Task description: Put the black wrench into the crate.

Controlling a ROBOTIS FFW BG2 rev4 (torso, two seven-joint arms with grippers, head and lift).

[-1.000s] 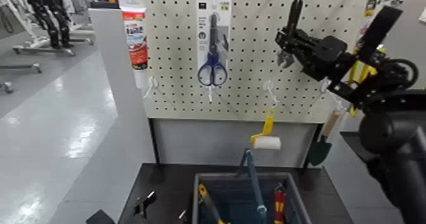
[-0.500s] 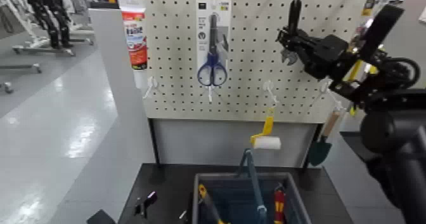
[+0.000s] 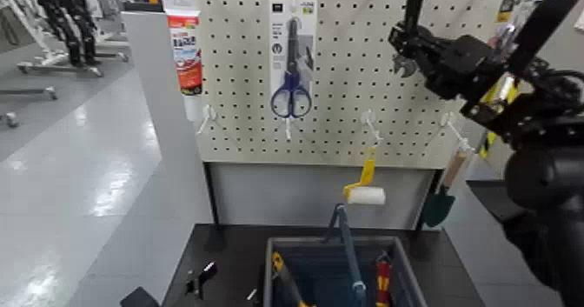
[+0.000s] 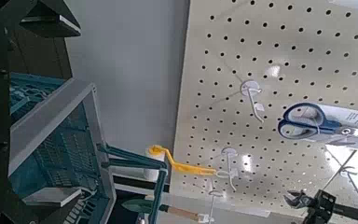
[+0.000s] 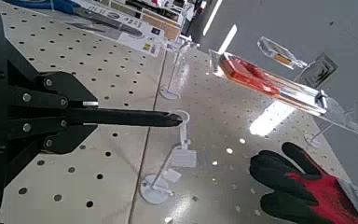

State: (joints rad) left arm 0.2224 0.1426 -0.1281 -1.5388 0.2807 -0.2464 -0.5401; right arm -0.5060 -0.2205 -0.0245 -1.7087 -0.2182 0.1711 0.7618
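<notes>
Against the cream pegboard [image 3: 348,76] my right gripper [image 3: 415,45] clamps the slim black wrench [image 3: 412,19], apparently unhooking it; next, carry it down into the blue-grey crate [image 3: 335,245].

Black table [image 3: 228,250]: crate [image 3: 276,252] on it, sm. black clip [image 3: 200,277] beside.

One black wrench [image 3: 410,15], one crate [image 3: 276,250], one pair of scissors [image 3: 290,67], one paint roller [image 3: 363,189].

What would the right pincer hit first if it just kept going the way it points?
The right pincer would most likely meet the pegboard, just beyond the wrench it grips, though depth is hard to judge.
</notes>
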